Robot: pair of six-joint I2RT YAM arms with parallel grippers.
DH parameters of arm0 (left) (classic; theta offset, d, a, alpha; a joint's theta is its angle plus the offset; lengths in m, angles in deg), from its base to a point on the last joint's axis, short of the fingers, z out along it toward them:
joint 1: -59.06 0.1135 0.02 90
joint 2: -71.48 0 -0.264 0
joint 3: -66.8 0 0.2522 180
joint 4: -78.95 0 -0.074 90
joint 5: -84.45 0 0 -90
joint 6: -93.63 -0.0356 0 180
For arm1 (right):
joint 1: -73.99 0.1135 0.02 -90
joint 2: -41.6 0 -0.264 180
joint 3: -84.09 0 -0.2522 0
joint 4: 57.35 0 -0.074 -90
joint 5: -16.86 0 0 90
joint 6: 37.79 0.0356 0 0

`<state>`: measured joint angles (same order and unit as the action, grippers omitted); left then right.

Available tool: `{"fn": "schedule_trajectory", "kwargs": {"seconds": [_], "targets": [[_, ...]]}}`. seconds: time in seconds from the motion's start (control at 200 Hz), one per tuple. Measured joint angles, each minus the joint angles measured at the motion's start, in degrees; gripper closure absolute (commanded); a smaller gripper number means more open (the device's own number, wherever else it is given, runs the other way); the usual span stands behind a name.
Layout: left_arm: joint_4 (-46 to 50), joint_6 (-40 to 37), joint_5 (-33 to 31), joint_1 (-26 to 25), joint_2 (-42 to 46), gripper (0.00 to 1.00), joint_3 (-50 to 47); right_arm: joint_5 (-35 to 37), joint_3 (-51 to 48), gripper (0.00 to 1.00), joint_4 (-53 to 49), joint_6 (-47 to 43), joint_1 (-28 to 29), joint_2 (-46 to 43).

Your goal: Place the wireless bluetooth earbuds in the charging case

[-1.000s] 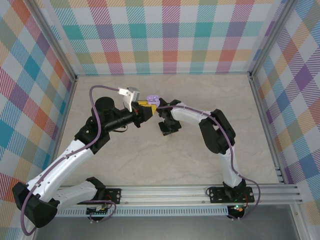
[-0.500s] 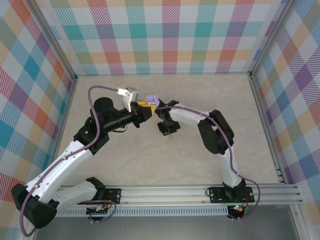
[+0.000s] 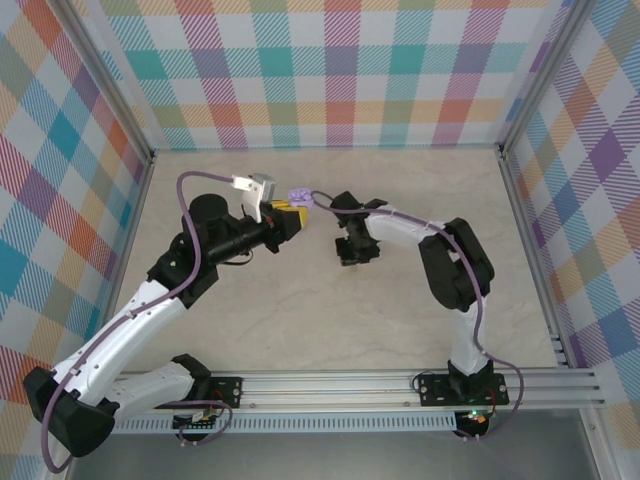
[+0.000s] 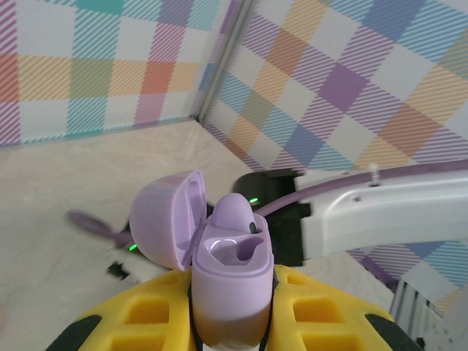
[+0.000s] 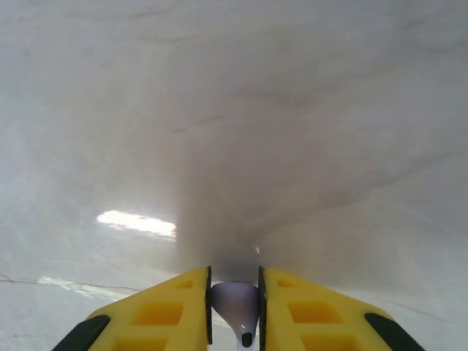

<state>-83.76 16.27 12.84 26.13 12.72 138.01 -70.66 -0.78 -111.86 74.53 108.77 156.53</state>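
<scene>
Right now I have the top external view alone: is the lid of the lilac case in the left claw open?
Observer: Yes. In the left wrist view the lid of the charging case stands open, tipped to the left, and the left claw grips the case body.
Operator: Anything inside?
Observer: A seated earbud fills one socket; the socket beside it looks empty.
Operator: And on the right side?
Observer: In the right wrist view the right claw is shut on a second earbud, lilac too.
</scene>
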Motion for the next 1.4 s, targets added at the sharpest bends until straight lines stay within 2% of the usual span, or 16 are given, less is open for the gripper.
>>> {"fn": "schedule_trajectory", "kwargs": {"seconds": [0.24,0.51,0.74,0.945,1.4], "targets": [[0.68,2.47,-1.6,2.73,-5.16,1.0,-0.98,-10.88,-9.14,0.79,9.66,3.43,-8.26,-10.78],[-1.29,4.09,0.22,3.23,-10.84,1.0,-4.9,-19.58,-12.92,0.78,15.72,6.23,-11.08,-22.43],[-7.96,2.38,6.56,3.23,-12.79,1.0,-8.44,-26.14,-12.63,0.75,18.73,7.43,-11.08,-31.69],[-12.59,-1.81,12.98,3.15,-15.37,1.0,-8.52,-30.18,-10.4,0.75,19.74,8.59,-10.8,-35.21],[-13.07,-11.08,16.09,-1.55,-15.43,1.0,-7.69,-28.39,-5.05,0.75,21.03,8.55,-2.47,-37.75]]}}
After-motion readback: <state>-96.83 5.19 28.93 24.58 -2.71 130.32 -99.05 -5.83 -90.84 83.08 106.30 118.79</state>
